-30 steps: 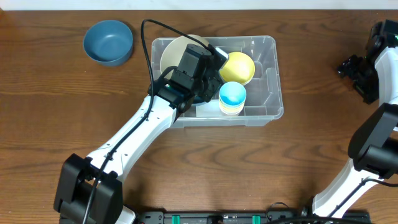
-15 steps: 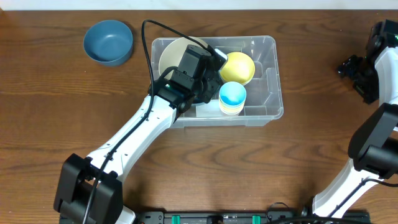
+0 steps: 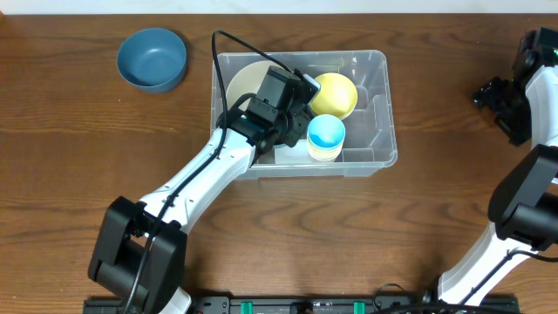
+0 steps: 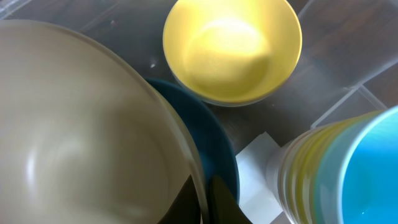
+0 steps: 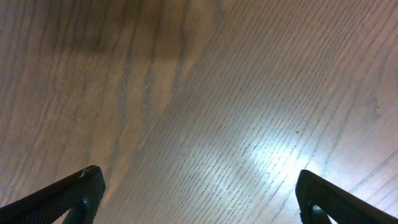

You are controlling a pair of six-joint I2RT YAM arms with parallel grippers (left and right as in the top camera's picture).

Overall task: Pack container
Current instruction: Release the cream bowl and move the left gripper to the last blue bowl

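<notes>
1. Overhead view: the container stands on the wooden table, toward the far edge at the middle. Inside it lie a beige bowl at the left, a yellow bowl beside it, and a stack of cups with a blue one on top. The left arm reaches in from the near left, its wrist covering part of the beige bowl. A blue bowl sits on the table, left of the container and apart from it. The right gripper is well off to the right.
2. Left wrist view: the left gripper is clamped on the beige bowl's rim, one finger on each side of it. A dark blue dish lies partly under that bowl, with a white label beside it.
3. Right wrist view: the right gripper's fingers are spread wide over bare wood, holding nothing.
</notes>
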